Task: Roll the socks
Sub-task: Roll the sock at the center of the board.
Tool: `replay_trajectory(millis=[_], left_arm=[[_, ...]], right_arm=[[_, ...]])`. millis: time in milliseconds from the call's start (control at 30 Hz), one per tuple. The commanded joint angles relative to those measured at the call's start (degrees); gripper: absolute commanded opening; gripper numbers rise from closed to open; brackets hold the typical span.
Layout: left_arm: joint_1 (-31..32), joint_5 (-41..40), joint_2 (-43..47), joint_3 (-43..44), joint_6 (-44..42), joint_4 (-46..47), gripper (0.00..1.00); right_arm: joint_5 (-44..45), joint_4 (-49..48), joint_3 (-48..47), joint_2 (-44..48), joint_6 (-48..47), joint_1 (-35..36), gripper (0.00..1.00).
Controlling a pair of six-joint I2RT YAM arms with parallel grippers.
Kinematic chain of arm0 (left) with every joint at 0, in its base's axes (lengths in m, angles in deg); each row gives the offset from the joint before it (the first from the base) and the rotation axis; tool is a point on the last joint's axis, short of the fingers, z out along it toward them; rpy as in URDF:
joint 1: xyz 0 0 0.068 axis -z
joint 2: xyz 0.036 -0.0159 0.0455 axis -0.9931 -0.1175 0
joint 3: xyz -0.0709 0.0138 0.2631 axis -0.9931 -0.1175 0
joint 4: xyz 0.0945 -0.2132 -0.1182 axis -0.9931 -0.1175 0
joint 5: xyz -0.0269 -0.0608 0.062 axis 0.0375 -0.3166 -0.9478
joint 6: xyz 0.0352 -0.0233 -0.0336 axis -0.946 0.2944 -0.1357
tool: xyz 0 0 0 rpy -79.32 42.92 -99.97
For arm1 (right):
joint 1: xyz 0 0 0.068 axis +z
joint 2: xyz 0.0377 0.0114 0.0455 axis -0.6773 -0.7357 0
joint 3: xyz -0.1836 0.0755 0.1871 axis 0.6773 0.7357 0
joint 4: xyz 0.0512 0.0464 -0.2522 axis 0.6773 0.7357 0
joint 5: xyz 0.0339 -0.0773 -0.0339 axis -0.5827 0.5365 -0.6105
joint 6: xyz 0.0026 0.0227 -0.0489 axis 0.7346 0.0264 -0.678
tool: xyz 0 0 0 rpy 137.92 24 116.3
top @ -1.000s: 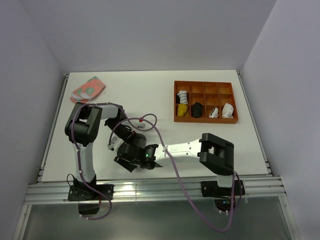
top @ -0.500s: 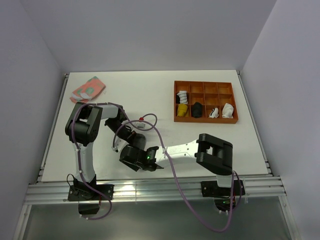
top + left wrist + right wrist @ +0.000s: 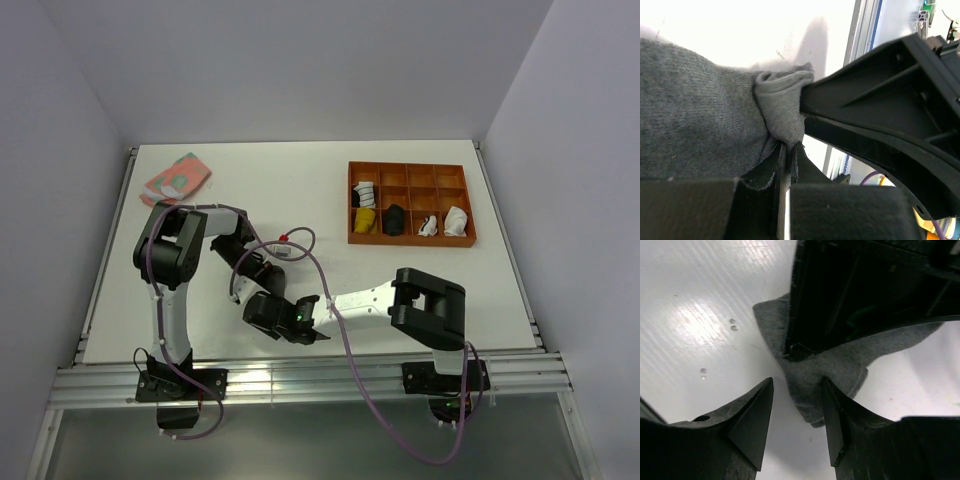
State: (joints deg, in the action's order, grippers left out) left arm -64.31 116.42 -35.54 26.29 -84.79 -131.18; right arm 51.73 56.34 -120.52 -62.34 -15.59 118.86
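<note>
White table [image 3: 300, 180] under the left arm [image 3: 165, 260] and right arm [image 3: 425, 305], both bent inward to meet near the front edge, left of centre – orange tray [image 3: 410, 239] of rolled bundles [image 3: 395, 220] at far right, pink cloth [image 3: 176, 178] at the far left corner. At that meeting spot the grey sock [image 3: 690, 125], on the table, one bunched fold pinched tight in the clenched left gripper [image 3: 785, 150]. Close by, the right gripper [image 3: 797, 382] released – fingers spread to either side of the sock's corner, just beside the left gripper, not closed on it
</note>
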Motion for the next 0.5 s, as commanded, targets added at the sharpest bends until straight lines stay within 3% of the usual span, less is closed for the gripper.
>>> replay_trajectory(millis=[0,300,467], left_arm=[[0.4,-5.29,-1.94,-0.08,-5.07,-0.05,0.01],[1.01,-6.09,-3.44,-0.17,-7.27,-2.17,0.0],[1.01,-6.35,-3.62,0.18,-7.36,-2.43,0.0]], right_arm=[[7.34,1.54,1.08,1.31,-3.26,-1.43,0.52],[5.24,0.93,1.34,2.01,-6.35,-1.52,0.51],[0.68,0.05,1.87,2.63,-6.35,-1.61,0.44]])
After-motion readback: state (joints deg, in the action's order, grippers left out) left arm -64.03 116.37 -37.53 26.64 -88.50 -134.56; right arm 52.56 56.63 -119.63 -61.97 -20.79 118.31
